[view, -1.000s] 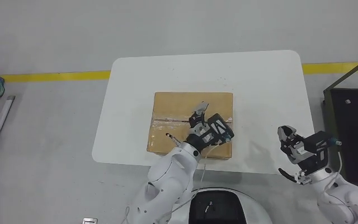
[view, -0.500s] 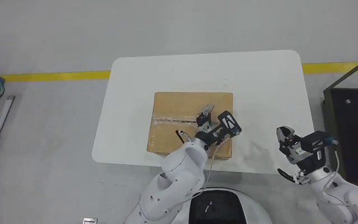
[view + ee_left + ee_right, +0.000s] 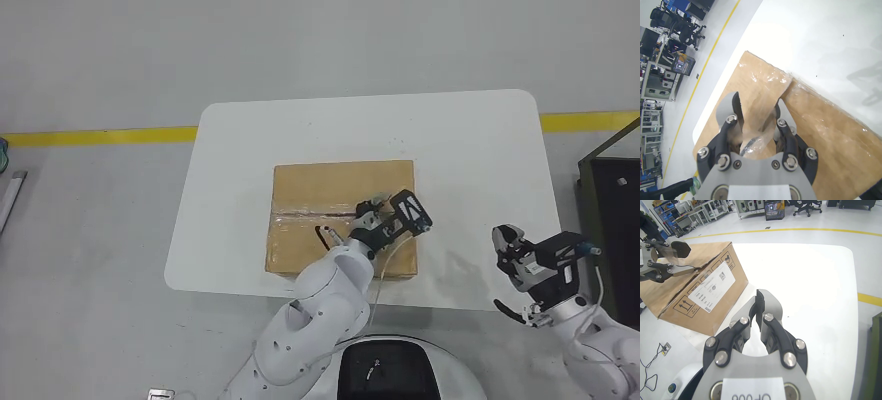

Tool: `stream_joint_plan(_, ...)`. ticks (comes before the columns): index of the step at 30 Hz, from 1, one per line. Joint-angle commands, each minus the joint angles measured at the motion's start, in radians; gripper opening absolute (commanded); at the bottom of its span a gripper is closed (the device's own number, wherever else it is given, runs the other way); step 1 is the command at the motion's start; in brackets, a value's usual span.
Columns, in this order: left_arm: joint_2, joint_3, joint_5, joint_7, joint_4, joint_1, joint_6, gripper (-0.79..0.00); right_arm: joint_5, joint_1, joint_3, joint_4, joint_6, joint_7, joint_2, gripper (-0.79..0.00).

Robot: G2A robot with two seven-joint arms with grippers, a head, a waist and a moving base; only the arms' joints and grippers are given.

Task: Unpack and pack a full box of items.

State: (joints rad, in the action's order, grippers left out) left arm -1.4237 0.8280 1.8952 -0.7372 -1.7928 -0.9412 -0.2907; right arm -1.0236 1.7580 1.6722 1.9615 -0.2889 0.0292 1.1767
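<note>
A: As the top view looks down, where is the box [image 3: 340, 190]?
B: At the middle of the table [image 3: 480, 140]. In the left wrist view, the left gripper [image 3: 757, 102] is open, astride the tape [image 3: 761, 81]. In the right wrist view, the right gripper [image 3: 759, 296] is closed and empty, near the box.

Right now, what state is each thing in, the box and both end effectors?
Box: flaps closed.
Tape: partly peeled off the box, crumpled.
Left end effector: open over the box, straddling the tape.
Right end effector: shut, empty, apart from the box.
</note>
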Motion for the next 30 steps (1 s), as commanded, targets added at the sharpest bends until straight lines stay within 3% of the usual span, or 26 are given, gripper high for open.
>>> stream_joint_plan(1, -0.001, 0.004, 0.006, 0.001, 0.000, -0.005, 0.000, -0.785, 0.001, -0.003, -0.004, -0.004, 0.001, 0.004, 0.000, -0.785)
stream_joint_plan(20, 0.004, 0.128, -0.055, 0.045, -0.171, -0.069, -0.040, -0.785, 0.046, -0.033, -0.003, -0.016, -0.035, 0.017, 0.001, -0.785)
stream_joint_plan(30, 0.009, 0.184, -0.058, 0.065, -0.219, -0.077, -0.080, -0.785, 0.101, -0.085, 0.019, 0.006, -0.067, 0.046, -0.003, -0.785)
